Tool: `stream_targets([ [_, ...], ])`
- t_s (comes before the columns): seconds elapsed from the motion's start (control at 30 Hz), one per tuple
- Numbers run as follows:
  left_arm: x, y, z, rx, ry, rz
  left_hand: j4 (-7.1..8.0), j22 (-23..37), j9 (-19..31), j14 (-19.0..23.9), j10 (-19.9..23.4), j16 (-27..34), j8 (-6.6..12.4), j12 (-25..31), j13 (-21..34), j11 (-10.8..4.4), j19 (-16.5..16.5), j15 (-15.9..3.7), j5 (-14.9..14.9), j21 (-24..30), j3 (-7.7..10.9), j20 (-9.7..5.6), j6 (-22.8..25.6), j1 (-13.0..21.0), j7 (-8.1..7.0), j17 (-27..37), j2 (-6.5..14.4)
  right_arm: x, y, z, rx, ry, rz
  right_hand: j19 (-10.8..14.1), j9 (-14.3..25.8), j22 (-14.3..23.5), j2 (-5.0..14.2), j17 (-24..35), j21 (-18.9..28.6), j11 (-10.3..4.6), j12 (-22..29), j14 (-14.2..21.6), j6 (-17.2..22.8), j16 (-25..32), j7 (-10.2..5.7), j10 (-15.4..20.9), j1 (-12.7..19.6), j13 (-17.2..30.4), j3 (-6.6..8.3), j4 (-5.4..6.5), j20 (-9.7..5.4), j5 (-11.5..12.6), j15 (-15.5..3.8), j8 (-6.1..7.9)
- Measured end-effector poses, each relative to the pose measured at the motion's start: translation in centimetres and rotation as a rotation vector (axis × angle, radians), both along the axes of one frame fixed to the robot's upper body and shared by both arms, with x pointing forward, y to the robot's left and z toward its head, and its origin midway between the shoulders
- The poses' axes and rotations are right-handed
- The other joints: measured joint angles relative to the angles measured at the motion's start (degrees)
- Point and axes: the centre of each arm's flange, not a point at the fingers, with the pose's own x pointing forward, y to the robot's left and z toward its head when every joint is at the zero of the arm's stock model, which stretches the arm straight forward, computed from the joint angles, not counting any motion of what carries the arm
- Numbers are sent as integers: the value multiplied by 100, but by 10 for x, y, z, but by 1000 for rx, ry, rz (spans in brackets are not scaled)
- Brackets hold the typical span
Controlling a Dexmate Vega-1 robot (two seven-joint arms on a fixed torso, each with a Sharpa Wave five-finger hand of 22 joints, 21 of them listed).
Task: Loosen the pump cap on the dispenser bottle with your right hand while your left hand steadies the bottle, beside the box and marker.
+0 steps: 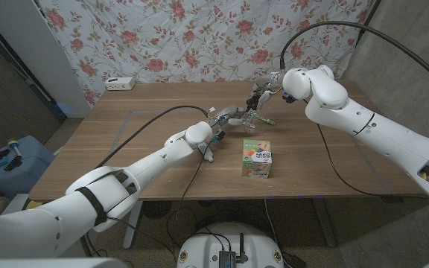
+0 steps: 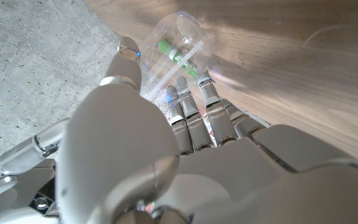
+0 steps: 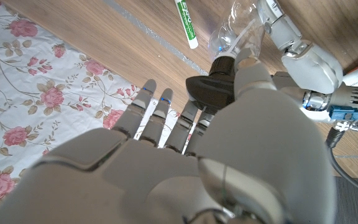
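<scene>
Mid-table, your left hand [image 1: 228, 117] grips the bottle [image 2: 178, 45] and your right hand [image 1: 260, 95] is closing on the cap [image 3: 213, 91], so next you'd probably just twist.

bottle [image 3: 238, 28]: clear plastic, mid-table | pump cap [image 3: 213, 87]: black, still on the bottle

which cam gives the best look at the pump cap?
Right wrist view: the black pump cap sits close up, the right hand closing on it. In the head view it is tiny between the hands. The left wrist view shows the clear bottle, not the cap.
</scene>
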Motion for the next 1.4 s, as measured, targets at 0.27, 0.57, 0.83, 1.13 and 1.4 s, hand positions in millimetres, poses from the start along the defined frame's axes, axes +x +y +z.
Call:
stream_targets([
  [0.27,-1,-1,0,0,-1,-2,0,0,1,0,8,-1,-17,-19,0,-8,0,0,-2,0,0,0,0,0,0,4,0,1,1,-1,4,-3,4,21,-15,0,0,1,0,-9,0,103,186,0,-17,219,0,-27,61,-7,21,0,-13,41],
  [0.57,-2,-2,0,0,-3,-5,0,0,1,0,8,-5,0,5,0,-8,0,0,-3,0,0,0,0,0,0,2,0,2,2,-2,4,-5,5,51,-15,0,33,1,0,-10,0,222,409,0,0,418,-32,-53,135,7,-10,0,-35,63],
  [0.83,-2,-2,0,1,-2,-3,0,0,-1,0,8,-6,0,5,0,-8,0,0,-5,0,0,0,0,0,0,0,0,4,1,-2,5,-4,5,51,-14,0,61,2,0,8,0,357,616,0,-2,643,-61,-55,213,16,-10,0,-23,84],
  [1.13,-2,-3,0,1,-1,-2,0,0,-4,0,8,-22,-3,4,0,-8,0,0,-9,0,0,0,0,0,0,-15,0,5,1,-2,7,-3,7,78,-14,0,122,2,0,7,-1,487,860,0,-2,931,-120,-80,319,31,-37,26,-35,127],
  [1.4,-2,-4,1,2,-2,-2,0,0,1,0,8,-36,-14,0,0,-8,0,0,-12,0,0,0,0,0,0,-14,0,5,1,-1,12,-2,11,104,-18,0,207,2,0,19,-2,591,1040,-27,-17,1123,-157,-91,403,54,-62,26,-56,148],
])
